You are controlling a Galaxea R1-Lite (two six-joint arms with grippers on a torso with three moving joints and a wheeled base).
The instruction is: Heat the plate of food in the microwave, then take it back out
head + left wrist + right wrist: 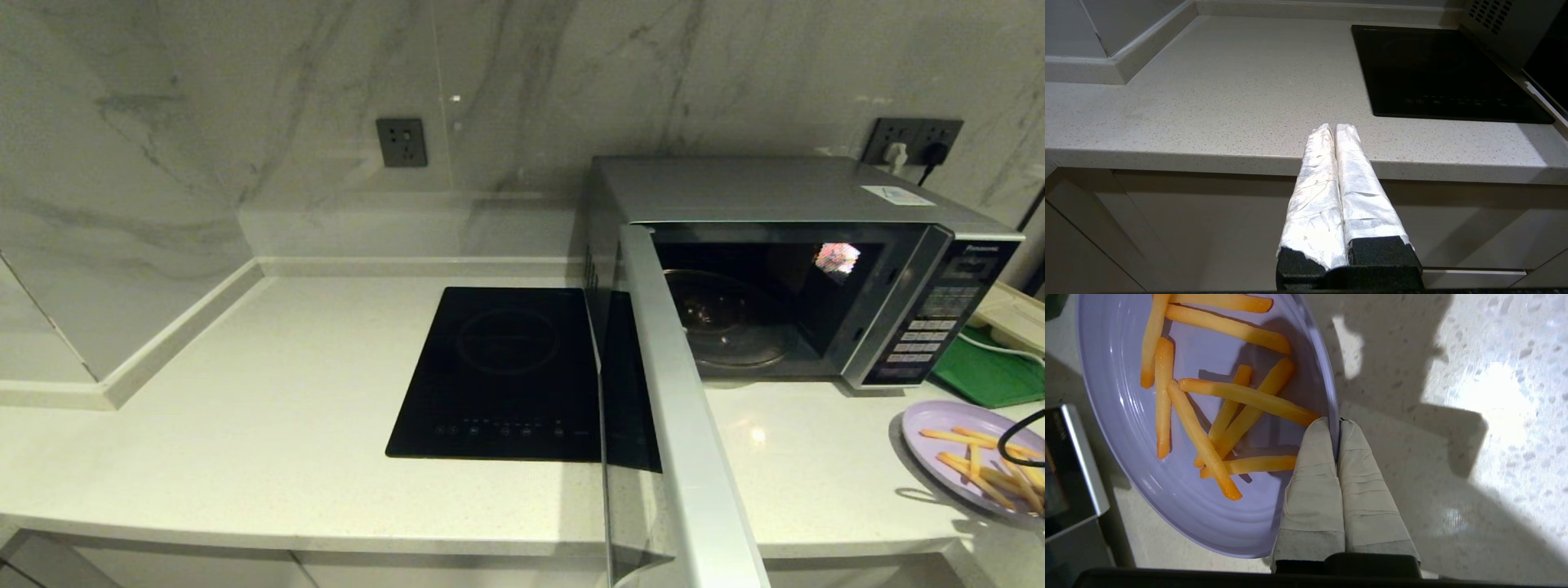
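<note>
two cloth-wrapped fingers [1312,457] of the right gripper [1338,424] are pinched together on the rim of the plate of food [1180,498], one finger inside the rim and one outside. fries [1249,398] lie loose across the lilac plate, one tip touching the inner finger. the plate appears slightly tilted above the pale counter [1453,437], at the counter's right end, near the green tray [992,371] and in front of the microwave's button panel.

the microwave [784,196] stands open, its door [678,408] swung far out toward the robot, the glass turntable [731,322] bare inside. a black hob [506,376] sits to its left.

the left gripper [1334,127] hangs idle off the counter's front edge, its fingers pressed together on nothing.

risks: a thin pinch on one edge may let the plate sag or slip, spilling fries. swinging it toward the opening could clip the door's edge or the microwave frame.
</note>
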